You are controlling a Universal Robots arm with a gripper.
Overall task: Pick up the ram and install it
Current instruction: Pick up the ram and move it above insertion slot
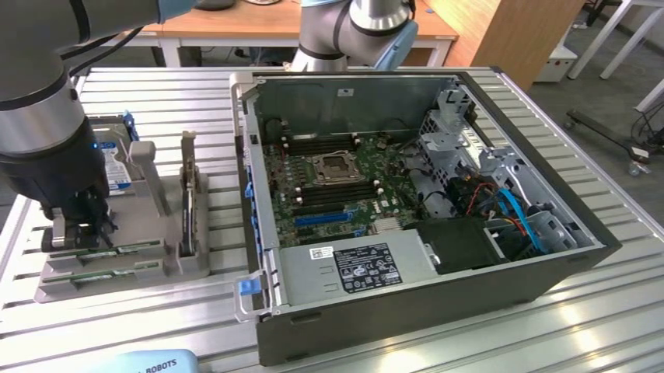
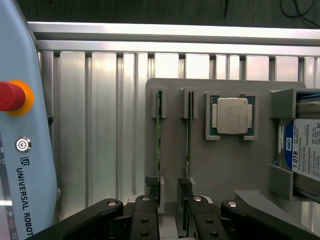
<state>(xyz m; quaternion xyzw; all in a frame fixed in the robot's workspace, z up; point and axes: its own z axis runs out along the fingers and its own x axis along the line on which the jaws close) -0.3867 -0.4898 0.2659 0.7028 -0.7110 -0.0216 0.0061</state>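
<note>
Exterior view first: the gripper (image 1: 89,233) is down low over the grey tray (image 1: 99,291) on the slatted table (image 1: 124,326), jaws partly open with nothing in them. The ram (image 1: 124,249) sits on edge in its slot near the tray edge opposite the hard drive (image 1: 112,159). A second stick (image 1: 104,272) is in the next slot, closer to that edge. The gripper hangs right over one end of the sticks, can't tell if it's touching. An upright card (image 1: 188,206) stands at the tray edge nearest the open computer case (image 1: 415,311), which is just beside the tray

Wrist view: the ram (image 2: 188,135) and the second stick (image 2: 159,135) run parallel, each ending at a black fingertip (image 2: 154,187). A silver processor (image 2: 231,116) sits in its pocket just beside the ram, with the hard drive (image 2: 306,150) beyond it
</note>
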